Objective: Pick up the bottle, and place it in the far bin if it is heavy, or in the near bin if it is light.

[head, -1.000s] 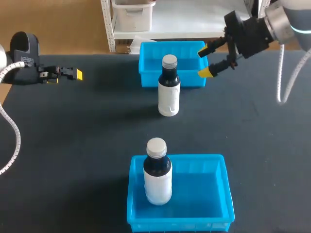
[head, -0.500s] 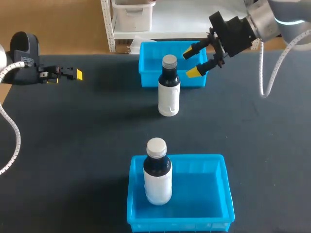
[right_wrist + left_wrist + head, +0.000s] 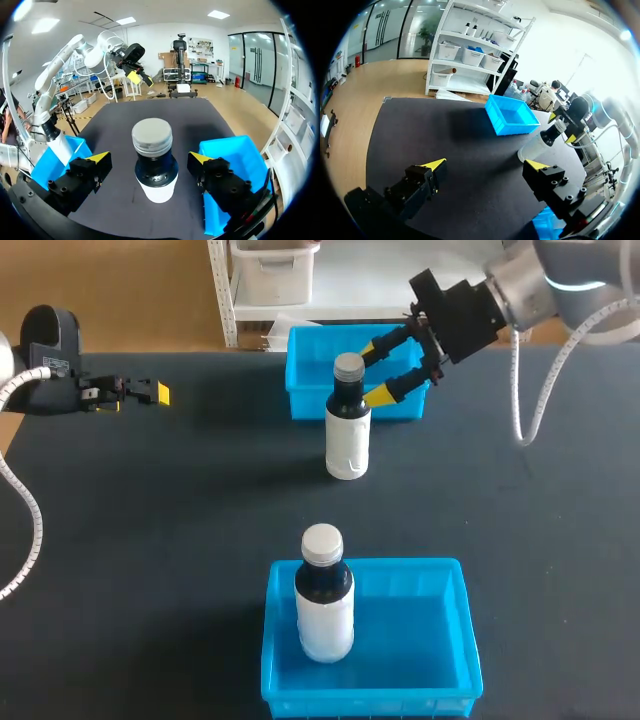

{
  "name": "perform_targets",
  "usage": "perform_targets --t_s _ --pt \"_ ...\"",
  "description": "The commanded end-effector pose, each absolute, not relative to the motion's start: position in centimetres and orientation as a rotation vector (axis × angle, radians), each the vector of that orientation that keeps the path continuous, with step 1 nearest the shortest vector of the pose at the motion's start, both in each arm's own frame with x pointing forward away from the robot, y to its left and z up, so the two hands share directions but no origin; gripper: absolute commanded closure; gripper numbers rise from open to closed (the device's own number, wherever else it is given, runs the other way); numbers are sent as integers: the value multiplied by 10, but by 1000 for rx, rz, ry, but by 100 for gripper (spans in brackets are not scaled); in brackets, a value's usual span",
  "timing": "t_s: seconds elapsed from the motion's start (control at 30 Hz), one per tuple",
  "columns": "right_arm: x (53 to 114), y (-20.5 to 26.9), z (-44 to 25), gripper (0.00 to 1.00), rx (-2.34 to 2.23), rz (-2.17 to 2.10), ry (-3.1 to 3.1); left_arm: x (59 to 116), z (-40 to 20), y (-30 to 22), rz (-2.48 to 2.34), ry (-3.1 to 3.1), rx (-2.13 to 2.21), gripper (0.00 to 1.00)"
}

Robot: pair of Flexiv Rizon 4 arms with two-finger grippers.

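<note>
A dark bottle (image 3: 348,435) with a white label and grey screw cap stands upright on the black table (image 3: 180,540). It is just in front of the far bin (image 3: 300,405) and well apart from the near bin (image 3: 420,563), which holds a second, white-capped bottle (image 3: 325,600). The right gripper (image 3: 376,371) hovers at cap height with its yellow-tipped fingers spread wide and the bottle ahead between them, untouched; the left gripper (image 3: 485,165), also wide open, sits far off near the table's left edge. The bottle looks rigid and smooth, its weight unknowable until lifted, so the dark shoulder under the cap seems the surest hold; a sideways nudge could tip it, and the far bin's wall crowds the space behind while the other sides are open table.
</note>
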State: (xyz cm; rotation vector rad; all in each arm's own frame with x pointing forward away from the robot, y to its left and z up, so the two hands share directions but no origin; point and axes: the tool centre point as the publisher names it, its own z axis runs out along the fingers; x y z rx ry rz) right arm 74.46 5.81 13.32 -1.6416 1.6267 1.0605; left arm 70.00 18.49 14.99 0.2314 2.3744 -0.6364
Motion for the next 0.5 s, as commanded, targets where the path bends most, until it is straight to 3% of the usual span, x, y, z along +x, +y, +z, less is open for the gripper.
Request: perform_targets --t_s 0.03,0.5 --pt "740 69 131 0 -1639 1036 1638 700 150 185 -636 2374 231 0" --pt "742 81 124 0 -1635 1066 1643 700 150 185 -636 2374 231 0"
